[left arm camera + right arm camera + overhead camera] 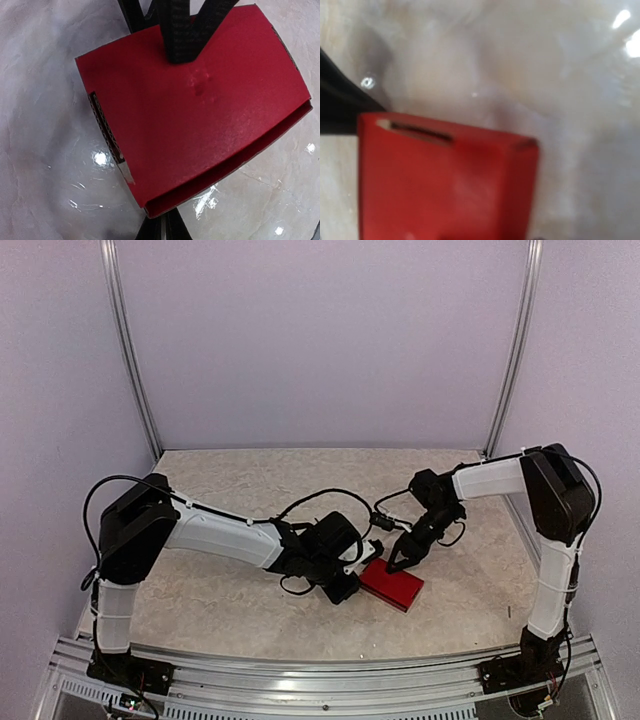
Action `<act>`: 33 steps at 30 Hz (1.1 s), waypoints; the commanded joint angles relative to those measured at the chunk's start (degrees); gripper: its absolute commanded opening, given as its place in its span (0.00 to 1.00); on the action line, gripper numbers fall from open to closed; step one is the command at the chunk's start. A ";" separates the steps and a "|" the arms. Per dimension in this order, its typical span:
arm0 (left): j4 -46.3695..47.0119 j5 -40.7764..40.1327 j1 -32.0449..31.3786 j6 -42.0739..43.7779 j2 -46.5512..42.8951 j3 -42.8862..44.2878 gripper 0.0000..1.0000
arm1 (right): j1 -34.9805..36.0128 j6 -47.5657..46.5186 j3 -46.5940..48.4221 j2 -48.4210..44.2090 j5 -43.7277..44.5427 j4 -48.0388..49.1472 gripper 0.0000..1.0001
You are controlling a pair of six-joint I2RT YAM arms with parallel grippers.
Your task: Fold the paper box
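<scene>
1. The paper box (392, 585) is folded into a flat red slab, sitting low on the marble-look table (250, 480), near side, a bit right of centre.
2. The left gripper (356, 576) comes at its left end. In the left wrist view both its black fingers poke out past the box's edge, so the jaws look nearly together.
3. The right gripper (405, 560) points down at the box's far edge. Whether its jaws are wide or narrow, I honestly can't tell.
4. The right wrist view is blurry, and shows just a red corner with a thin slot (420, 132).
</scene>
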 commanded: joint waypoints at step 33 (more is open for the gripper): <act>-5.81 -6.79 9.74 -2.64 -5.16 9.75 0.23 | -9.25 -9.55 5.17 -13.02 -5.46 -8.60 0.57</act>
